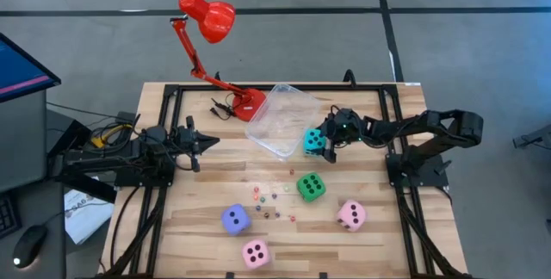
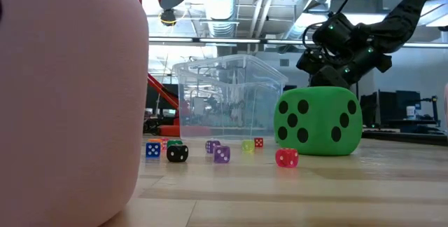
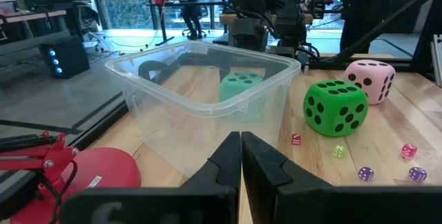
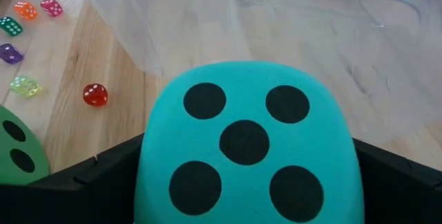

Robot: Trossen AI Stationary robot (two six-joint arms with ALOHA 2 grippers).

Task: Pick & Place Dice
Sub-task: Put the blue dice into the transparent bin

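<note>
On the left of the surface (image 1: 362, 236) the left claw (image 1: 209, 142) waits with its fingers pressed together, pointing right toward the clear tub (image 1: 280, 120) and holding nothing. A red lamp (image 1: 209, 16) stands at the far edge, its base just left of the tub.

In the middle, near side, lie the purple-blue die (image 1: 235, 219) and a pink die (image 1: 255, 253), with the tiny dice (image 1: 274, 203) scattered between them and the tub. The green die (image 1: 311, 186) sits a little further right, and the second pink die (image 1: 350, 215) is nearer the right edge.

The cyan die (image 1: 313, 140) is the one in hand: the right claw (image 1: 325, 139) is clamped on it, one finger at each side, five-pip face toward the wrist camera. From above it sits just at the tub's near-right wall; whether it is lifted off the wood cannot be told.

What the coming move likely turns on is that the tub lies directly left and slightly far of the held die, its wall touching or nearly so. The right arm is plainly the nearer one, so the die probably needs lifting above the rim and carrying a short way left before release. A cube has no long axis, so its turn matters little; catching the rim is the risk.
</note>
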